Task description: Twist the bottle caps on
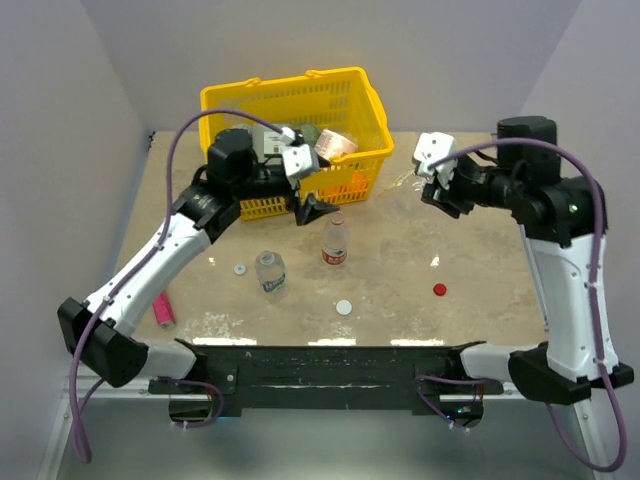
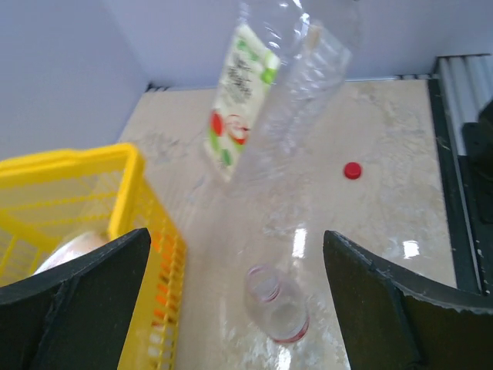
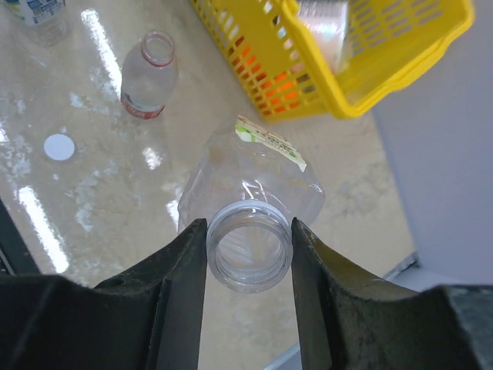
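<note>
Bottle caps lie loose on the table, none fitted: the red cap point(image 1: 440, 290) sits below the right pincer point(image 3: 248, 231), toward its base, and a white cap point(image 1: 344, 307) lies further to its left. The right pincer is clenched on the neck of the large bottle point(image 3: 254, 185), probably to keep the mouth exposed for capping. The left pincer point(image 2: 235, 247) is released and empty, with the slim bottle point(image 2: 276, 308) beneath it.
</note>
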Available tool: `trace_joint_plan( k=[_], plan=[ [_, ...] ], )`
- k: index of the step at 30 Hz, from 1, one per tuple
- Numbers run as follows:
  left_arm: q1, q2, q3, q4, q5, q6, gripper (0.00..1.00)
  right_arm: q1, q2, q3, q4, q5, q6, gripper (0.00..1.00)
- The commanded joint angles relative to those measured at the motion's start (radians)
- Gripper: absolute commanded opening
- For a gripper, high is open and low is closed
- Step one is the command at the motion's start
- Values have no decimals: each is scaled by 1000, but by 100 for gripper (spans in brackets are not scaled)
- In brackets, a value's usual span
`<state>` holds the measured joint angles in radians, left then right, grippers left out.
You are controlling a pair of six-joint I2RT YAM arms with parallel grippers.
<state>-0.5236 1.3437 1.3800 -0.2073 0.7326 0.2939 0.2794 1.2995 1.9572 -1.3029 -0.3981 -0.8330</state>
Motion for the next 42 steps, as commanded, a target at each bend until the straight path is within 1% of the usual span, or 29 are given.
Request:
trace_joint_plan(
  k=[1, 2, 3, 5, 6, 7, 9, 10, 11, 14, 17, 21, 25, 28, 29, 32, 37, 42],
  plan=[
    [-96, 106, 91, 45, 94, 111, 100, -2, -37, 100, -119, -90, -273, 0],
    [-116, 123, 99, 61, 94, 106, 100, -2, -40, 120, -124, -97, -291, 0],
    [-119, 147, 102, 116, 94, 99, 100, 0, -43, 153, -124, -100, -313, 0],
    [-142, 169, 105, 172, 93, 82, 100, -2, -48, 173, -127, -125, -342, 0],
    [-151, 190, 108, 190, 87, 80, 100, 0, -64, 177, -125, -136, -383, 0],
    [-160, 196, 106, 265, 65, 77, 100, 0, -74, 171, -125, -145, -406, 0],
    [-188, 212, 100, 351, 25, 74, 100, 0, -98, 142, -125, -153, -457, 0],
    [-194, 213, 88, 376, -17, 65, 100, 0, -104, 132, -127, -148, -465, 0],
    [-202, 215, 83, 393, -25, 65, 100, -2, -114, 118, -125, -140, -478, 0],
    [-211, 216, 82, 393, -48, 105, 100, -2, -155, 49, -125, -108, -514, 0],
    [-217, 207, 56, 396, -42, 152, 100, -2, -196, -12, -127, -113, -520, 0],
    [-243, 222, 37, 410, -30, 220, 100, 3, -252, -61, -128, -116, -541, 0],
    [-273, 248, 45, 404, -3, 275, 100, 7, -275, -57, -127, -128, -555, 0],
    [-294, 264, 45, 404, 11, 309, 100, 17, -311, -87, -128, -128, -612, 0],
    [-303, 274, 44, 407, 14, 320, 100, 17, -348, -136, -128, -119, -676, 0],
    [-317, 294, 47, 416, 24, 349, 100, 24, -388, -208, -130, -114, -754, 0],
    [-335, 316, 50, 436, 5, 369, 100, 30, -401, -230, -128, -172, -761, 0],
    [-349, 328, 22, 430, 16, 424, 100, 38, -419, -268, -128, -186, -801, 0]
  ],
)
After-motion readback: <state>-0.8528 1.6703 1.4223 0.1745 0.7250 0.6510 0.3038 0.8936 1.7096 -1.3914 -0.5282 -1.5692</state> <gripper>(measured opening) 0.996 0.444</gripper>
